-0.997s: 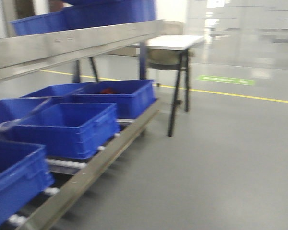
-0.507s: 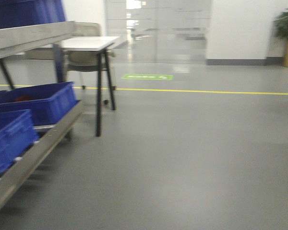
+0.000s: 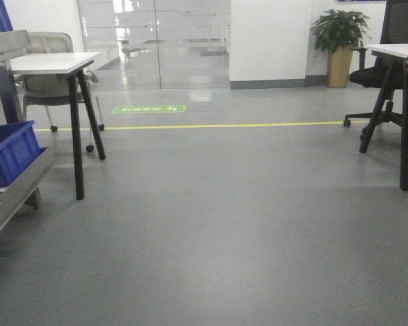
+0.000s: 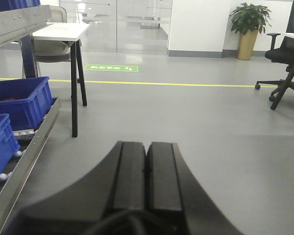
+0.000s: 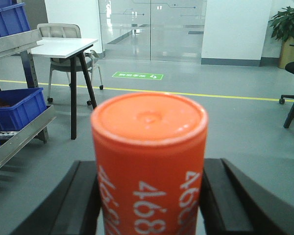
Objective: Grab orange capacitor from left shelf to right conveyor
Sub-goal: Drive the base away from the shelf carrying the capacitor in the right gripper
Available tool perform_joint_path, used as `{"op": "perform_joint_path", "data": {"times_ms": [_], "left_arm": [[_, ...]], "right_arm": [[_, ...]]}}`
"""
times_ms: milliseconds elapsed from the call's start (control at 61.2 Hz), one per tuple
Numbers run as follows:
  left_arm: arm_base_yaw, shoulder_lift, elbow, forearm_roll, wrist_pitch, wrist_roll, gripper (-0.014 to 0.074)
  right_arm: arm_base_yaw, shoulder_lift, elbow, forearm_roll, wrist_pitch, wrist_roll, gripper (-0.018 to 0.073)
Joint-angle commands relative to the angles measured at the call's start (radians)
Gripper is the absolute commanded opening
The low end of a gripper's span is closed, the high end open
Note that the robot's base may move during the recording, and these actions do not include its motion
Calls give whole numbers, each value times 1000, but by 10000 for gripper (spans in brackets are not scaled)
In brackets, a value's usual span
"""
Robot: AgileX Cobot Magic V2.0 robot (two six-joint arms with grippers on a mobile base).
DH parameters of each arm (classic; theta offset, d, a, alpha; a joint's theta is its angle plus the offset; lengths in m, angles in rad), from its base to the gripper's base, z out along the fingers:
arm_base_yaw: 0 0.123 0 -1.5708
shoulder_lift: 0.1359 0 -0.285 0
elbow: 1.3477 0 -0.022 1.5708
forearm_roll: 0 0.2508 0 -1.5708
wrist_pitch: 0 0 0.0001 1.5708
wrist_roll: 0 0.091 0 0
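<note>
The orange capacitor (image 5: 149, 161), with white print along its side, fills the middle of the right wrist view, standing upright between the black fingers (image 5: 83, 196). My right gripper (image 5: 150, 169) is shut on it. In the left wrist view my left gripper (image 4: 147, 147) is shut with its pads pressed together and nothing between them, hanging over bare grey floor. The left shelf (image 5: 14, 44) shows as a steel lip at the far left (image 3: 3, 44). The right conveyor is out of view.
Blue bins (image 3: 10, 153) sit on a low roller rack (image 3: 13, 197) at the left edge. A white table (image 3: 44, 64) with black legs stands beside it. At the right are another desk (image 3: 404, 115), an office chair and a potted plant (image 3: 340, 41).
The front view has swung to the right: the shelf and blue bins slid off to the left edge, and open floor, the right desk and the plant came into view.
</note>
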State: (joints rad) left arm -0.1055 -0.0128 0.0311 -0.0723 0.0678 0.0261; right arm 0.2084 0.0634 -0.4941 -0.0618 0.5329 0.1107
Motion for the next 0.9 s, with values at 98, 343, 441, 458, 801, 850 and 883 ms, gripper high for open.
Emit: {"op": "perform_joint_path", "data": {"times_ms": [98,343,441,458,801,850,883], "left_arm": [[1,-11,-3,-2,-89,-2,-127],[1,-11,-3,-2,-89,-2,-127],[1,-11,-3,-2,-89,-2,-127],[1,-11,-3,-2,-89,-2,-127],[1,-11,-3,-2,-89,-2,-127],[1,-11,-3,-2,-89,-2,-127],[1,-11,-3,-2,-89,-2,-127]], "right_arm": [[-5,14,-29,-15,-90,-7,139],[-5,14,-29,-15,-90,-7,139],[-5,14,-29,-15,-90,-7,139],[-5,14,-29,-15,-90,-7,139],[-5,14,-29,-15,-90,-7,139],[-5,14,-29,-15,-90,-7,139],[-5,14,-29,-15,-90,-7,139]]}}
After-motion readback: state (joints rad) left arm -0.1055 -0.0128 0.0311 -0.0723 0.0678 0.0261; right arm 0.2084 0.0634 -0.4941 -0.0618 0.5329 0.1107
